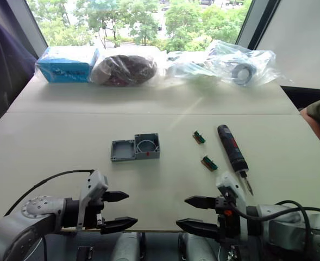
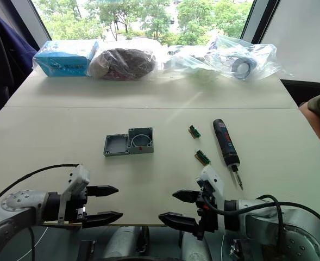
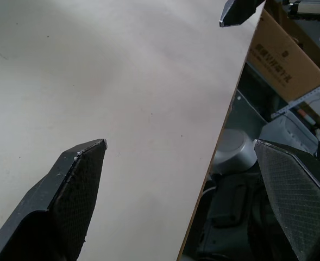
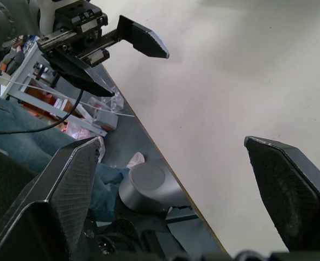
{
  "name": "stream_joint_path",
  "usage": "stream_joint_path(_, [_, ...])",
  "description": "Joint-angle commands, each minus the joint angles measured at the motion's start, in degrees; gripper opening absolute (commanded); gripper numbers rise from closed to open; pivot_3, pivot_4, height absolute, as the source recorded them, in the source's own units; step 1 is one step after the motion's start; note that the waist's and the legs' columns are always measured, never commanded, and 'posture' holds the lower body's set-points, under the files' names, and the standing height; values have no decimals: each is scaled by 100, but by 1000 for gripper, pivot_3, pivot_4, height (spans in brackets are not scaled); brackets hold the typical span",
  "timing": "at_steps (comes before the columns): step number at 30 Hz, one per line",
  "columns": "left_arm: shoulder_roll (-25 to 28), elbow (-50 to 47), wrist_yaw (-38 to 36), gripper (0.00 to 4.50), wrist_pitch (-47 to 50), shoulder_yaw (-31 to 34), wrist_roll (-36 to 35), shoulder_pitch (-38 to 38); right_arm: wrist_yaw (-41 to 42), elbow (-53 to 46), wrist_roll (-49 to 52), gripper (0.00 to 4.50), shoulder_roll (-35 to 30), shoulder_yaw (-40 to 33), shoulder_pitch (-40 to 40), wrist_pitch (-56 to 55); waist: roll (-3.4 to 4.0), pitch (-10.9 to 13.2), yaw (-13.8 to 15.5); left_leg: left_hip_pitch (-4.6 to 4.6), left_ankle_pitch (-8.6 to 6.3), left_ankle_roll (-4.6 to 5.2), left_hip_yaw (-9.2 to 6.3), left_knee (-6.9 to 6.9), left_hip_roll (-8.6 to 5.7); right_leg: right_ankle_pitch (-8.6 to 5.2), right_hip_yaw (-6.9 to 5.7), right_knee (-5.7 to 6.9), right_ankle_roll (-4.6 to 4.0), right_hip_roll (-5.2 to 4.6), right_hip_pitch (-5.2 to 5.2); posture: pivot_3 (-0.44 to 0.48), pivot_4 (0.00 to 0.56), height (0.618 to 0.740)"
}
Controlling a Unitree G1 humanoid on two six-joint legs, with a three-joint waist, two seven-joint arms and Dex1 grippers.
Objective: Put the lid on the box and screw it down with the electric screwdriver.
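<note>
While parted at the table (image 1: 51,141) edge, both claws (image 1: 118,210) (image 1: 194,213) empty.

Bare table (image 1: 67,163) lies between fingers and box (image 1: 147,145).

bright daylight floods in from the window (image 1: 143,22) behind the table (image 1: 51,141), washing out the trees; shadows are soft, wrist views perhaps slightly blurred.

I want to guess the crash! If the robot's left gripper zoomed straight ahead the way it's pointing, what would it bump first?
Probably the right gripper. The left gripper points sideways along the table's near edge, straight toward it, nothing between.
</note>
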Motion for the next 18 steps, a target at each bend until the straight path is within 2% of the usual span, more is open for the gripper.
stream_joint_path(1, [0, -68, -92, 4443, -83, 12, -66, -17, -140, -159, 327, 4500, -105, -95, -88, -104, 0, 0, -2, -1, 0, 0, 0, 0, 0, 0, 0, 0, 0, 0, -1, 0, 150, 740])
stream_joint_path(6, [-150, -77, 84, 4443, 26, 88, -226, -106, -137, -49, 405, 4500, -247, -148, -123, -171, 0, 0, 7, -5, 0, 0, 0, 0, -1, 0, 0, -2, -1, -2, -2, 0, 150, 740])
stream_joint_path(14, [-198, -47, 271, 4443, 78, 114, -251, -201, -1, 134, -67, 4500, -222, 10, -127, -385, 0, 0, 6, -5, 1, 2, 0, 0, -2, 1, -2, -2, -1, 0, -2, 0, 150, 740])
stream_joint_path(18, [-71, -108, 485, 4443, 303, 35, -156, -353, -65, 265, -297, 4500, -110, 84, -263, -502, 0, 0, 10, -5, 1, 2, 1, 0, -3, 1, -2, -3, -1, -1, -1, 0, 150, 740])
